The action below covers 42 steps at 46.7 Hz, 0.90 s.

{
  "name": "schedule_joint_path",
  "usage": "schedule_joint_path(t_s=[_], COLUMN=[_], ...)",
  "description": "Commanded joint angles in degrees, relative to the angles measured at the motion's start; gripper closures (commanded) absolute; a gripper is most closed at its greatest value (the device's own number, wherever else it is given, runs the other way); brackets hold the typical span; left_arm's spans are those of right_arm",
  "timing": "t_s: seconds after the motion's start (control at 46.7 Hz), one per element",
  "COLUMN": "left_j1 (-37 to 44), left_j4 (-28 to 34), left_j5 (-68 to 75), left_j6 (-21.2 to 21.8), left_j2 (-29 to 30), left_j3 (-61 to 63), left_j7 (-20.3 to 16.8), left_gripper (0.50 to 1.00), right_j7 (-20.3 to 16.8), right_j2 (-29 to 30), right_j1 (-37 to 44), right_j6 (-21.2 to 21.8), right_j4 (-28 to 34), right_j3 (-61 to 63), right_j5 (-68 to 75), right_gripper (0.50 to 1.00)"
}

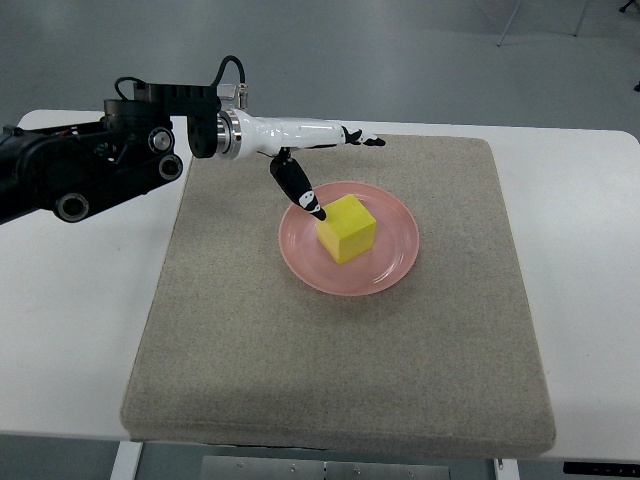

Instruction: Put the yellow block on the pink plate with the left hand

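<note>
— Where's the yellow block (346, 228) right now?
— Sitting on the pink plate (392, 266), a little left of its middle, flat on one face

— And your left hand (315, 160)?
— Reaching in over the grey mat (330, 360) on the white bench (80, 330). My fingers (360, 137) are spread straight out, holding nothing; my thumb (300, 190) points down, its tip just beside the block's near-left corner

Left hand (318, 165) outstretched, fingers apparently spread.
</note>
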Motion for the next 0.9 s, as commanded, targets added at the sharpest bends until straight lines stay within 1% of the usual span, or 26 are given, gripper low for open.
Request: schedule_joint_path(t_s=[0.0,0.15,0.3,0.492,0.878], left_j1=[0.03,1.08,1.78,4.51,13.91], left_j4=[0.38,1.52,3.19,7.06,13.12], left_j5=[-4.92,-14.67,-28.82,-45.08,-68.2], left_j6=[-4.5,-10.57,-14.7,-14.81,-14.81], left_j2=[2.29,5.63,9.85,12.93,12.93], left_j3=[-3.43,-7.3,-7.48,-7.48,-7.56], left_j7=[0.09,0.09,0.18,0.18,0.27], left_gripper=[0.506,0.506,0.506,0.506,0.506], right_j7=[-0.01,-0.01,-0.01,-0.01,-0.01], right_j2=[0.0,0.0,0.0,0.0,0.0], right_j1=[-0.02,-0.02,0.06,-0.02,0.06], right_j6=[0.0,0.0,0.0,0.0,0.0], right_j4=[0.07,-0.02,0.07,0.07,0.07], right_j3=[-0.01,-0.01,-0.01,-0.01,0.16], right_j5=[0.0,0.0,0.0,0.0,0.0], right_gripper=[0.576,0.576,0.576,0.576,0.576])
